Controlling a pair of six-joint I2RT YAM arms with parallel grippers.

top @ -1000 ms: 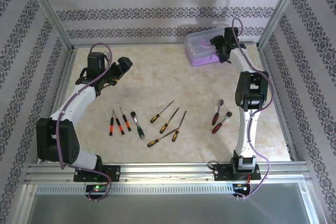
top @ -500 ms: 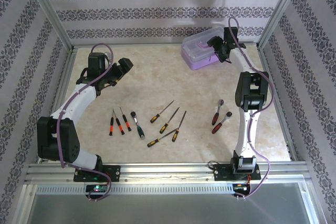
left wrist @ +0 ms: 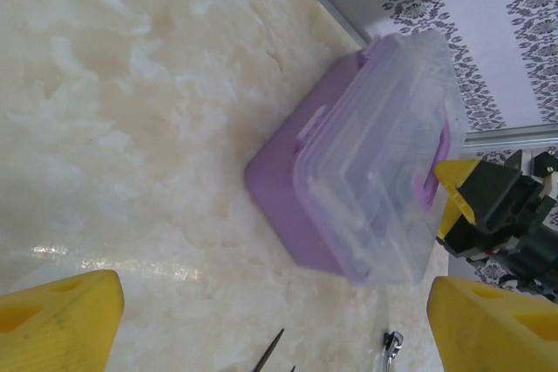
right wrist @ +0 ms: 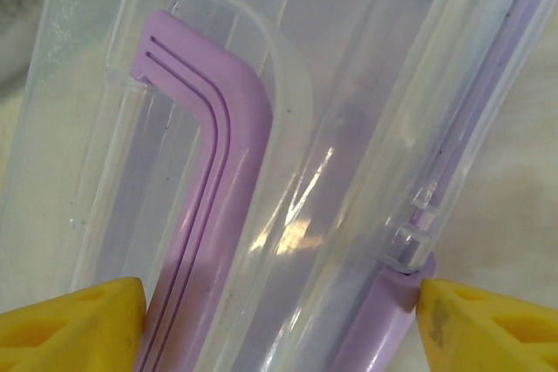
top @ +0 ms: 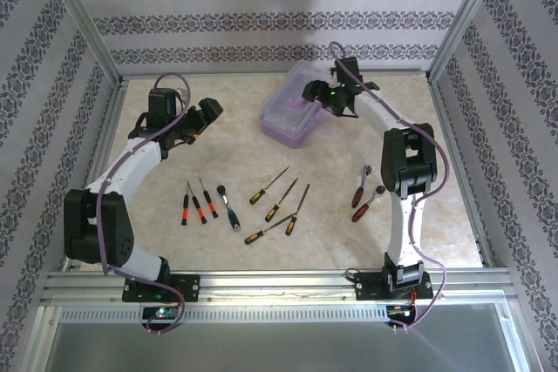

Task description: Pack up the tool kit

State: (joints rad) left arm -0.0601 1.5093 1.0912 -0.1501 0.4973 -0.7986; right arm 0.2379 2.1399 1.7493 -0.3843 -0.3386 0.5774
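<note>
The tool kit box (top: 288, 117), lilac base with a clear lid shut, sits turned diagonally at the back centre of the table. My right gripper (top: 317, 93) is shut across its right end, and its yellow fingers (right wrist: 78, 324) press the lid beside the purple handle (right wrist: 205, 180) on one side and the box's edge on the other. The box (left wrist: 366, 163) lies ahead of my left gripper (left wrist: 275, 307), which hangs open and empty over bare table to the box's left (top: 207, 112). Several loose screwdrivers (top: 266, 187) and two red ratchets (top: 364, 196) lie on the table in front.
Red-handled screwdrivers (top: 197, 206) and a dark ratchet (top: 229, 208) lie left of centre. Aluminium frame rails (top: 113, 119) and patterned walls enclose the marble table (top: 261, 145). Bare table separates the box from the row of tools.
My right gripper has moved the tool kit box from the back right corner leftward and nearer the middle, turning it diagonal. The left arm has hardly moved.
</note>
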